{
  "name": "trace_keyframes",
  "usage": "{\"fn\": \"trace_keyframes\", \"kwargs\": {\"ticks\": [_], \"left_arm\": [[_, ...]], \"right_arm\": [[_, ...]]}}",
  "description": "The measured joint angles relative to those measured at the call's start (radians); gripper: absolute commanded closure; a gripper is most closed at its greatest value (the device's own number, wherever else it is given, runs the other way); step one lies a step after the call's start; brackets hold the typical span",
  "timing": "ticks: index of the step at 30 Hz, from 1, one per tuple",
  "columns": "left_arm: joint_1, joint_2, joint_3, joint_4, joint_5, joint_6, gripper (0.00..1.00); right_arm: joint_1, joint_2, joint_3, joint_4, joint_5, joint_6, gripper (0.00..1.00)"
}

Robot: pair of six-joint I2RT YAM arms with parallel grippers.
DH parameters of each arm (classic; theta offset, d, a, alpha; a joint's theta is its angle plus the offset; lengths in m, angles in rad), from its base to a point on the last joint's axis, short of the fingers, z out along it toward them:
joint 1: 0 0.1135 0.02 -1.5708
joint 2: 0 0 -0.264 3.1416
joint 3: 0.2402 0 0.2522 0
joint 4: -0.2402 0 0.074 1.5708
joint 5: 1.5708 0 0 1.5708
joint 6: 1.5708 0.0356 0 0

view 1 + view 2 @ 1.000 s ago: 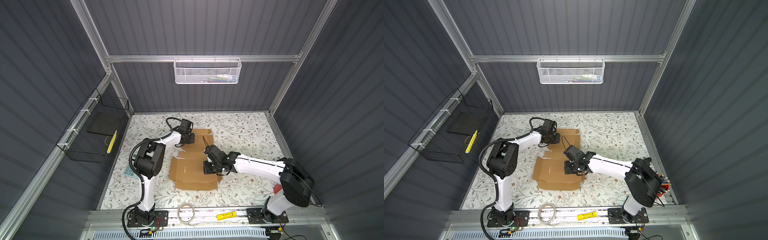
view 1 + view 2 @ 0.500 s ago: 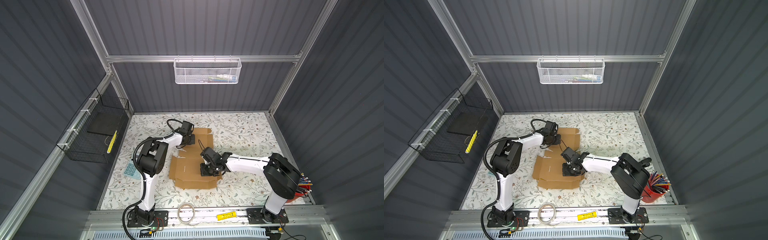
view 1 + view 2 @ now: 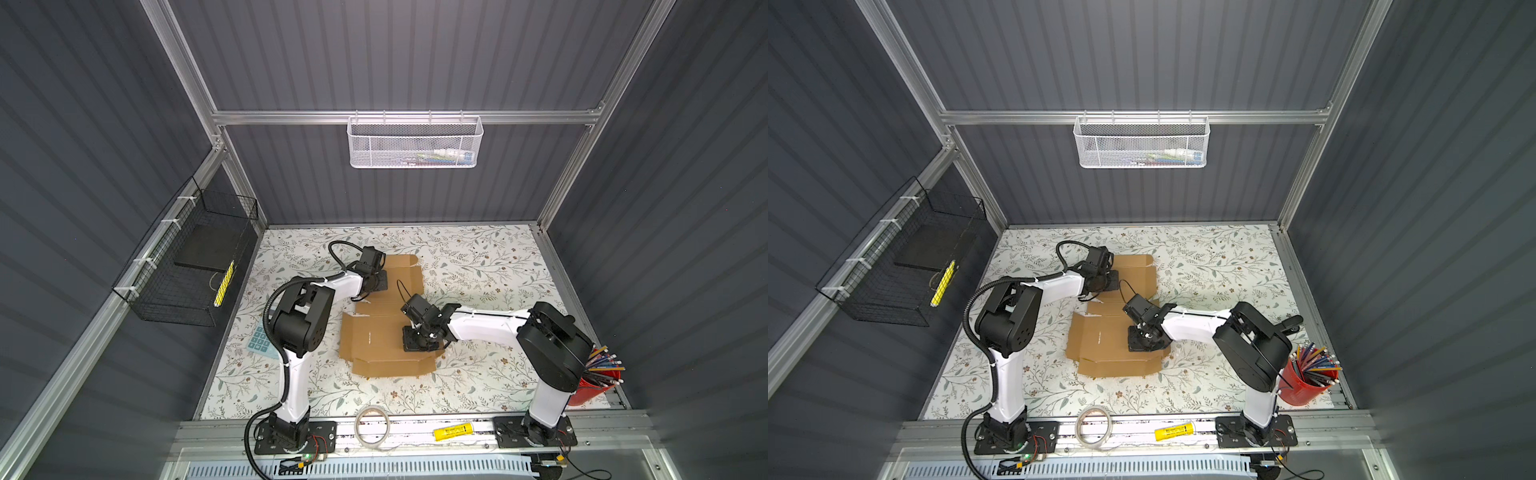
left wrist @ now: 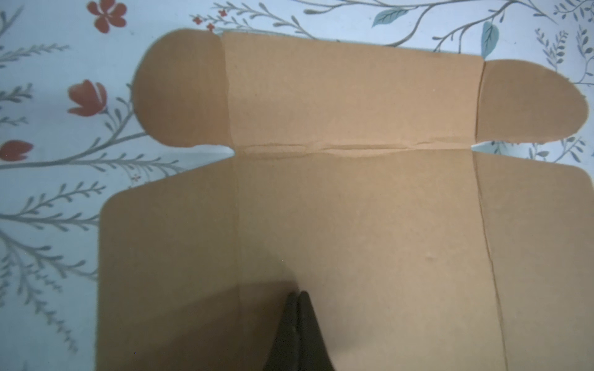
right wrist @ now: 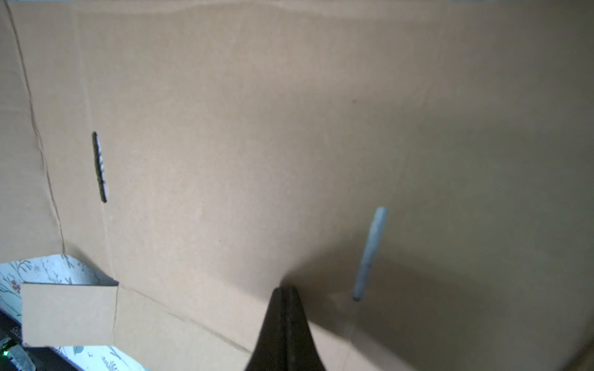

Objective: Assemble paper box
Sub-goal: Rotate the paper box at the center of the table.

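Top views: the paper box (image 3: 386,332) lies unfolded as a flat brown cardboard sheet near the middle of the floral surface (image 3: 478,266), with both arms reaching onto it
Left wrist view: the left fingers (image 4: 310,327) are pressed together with nothing between them, tips against the sheet's far panel, just beside a crease (image 4: 239,225); two rounded flaps (image 4: 180,90) lie flat beyond
Right wrist view: the right fingers (image 5: 297,327) are likewise closed tight on nothing, tips against the cardboard between a dark slit (image 5: 99,167) and a pale slit (image 5: 371,253)
Front rail: a roll of tape (image 3: 372,426) and a yellow item (image 3: 453,431) sit well apart from the sheet
Near right corner: a red cup of pencils (image 3: 594,384) stands upright
Walls: a white mesh basket (image 3: 415,143) hangs at the back, a black wire basket (image 3: 187,266) on the left
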Motion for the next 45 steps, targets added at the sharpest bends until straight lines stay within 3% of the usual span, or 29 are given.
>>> {"fn": "trace_keyframes", "kwargs": {"ticks": [11,30,34,40,43,45], "left_arm": [[0.019,-0.091,-0.13,0.023,-0.033,-0.026,1.0],[-0.023,-0.282,-0.347,-0.022,0.125,-0.12,1.0],[-0.031,-0.302,-0.344,-0.064,0.132,-0.117,1.0],[-0.031,-0.304,-0.23,-0.161,0.114,-0.072,0.9],[-0.031,-0.304,-0.152,-0.189,0.097,-0.045,0.99],[-0.031,-0.303,-0.103,-0.208,0.081,-0.026,1.0]], "right_arm": [[-0.128,-0.001,0.005,-0.036,-0.004,-0.061,1.0],[-0.37,0.121,0.183,-0.084,0.117,-0.233,0.96],[-0.396,0.128,0.2,-0.096,0.131,-0.263,0.92],[-0.402,0.084,0.203,-0.13,0.139,-0.292,0.8],[-0.397,-0.003,0.19,-0.139,0.134,-0.296,0.76],[-0.391,-0.079,0.174,-0.141,0.133,-0.294,0.75]]}}
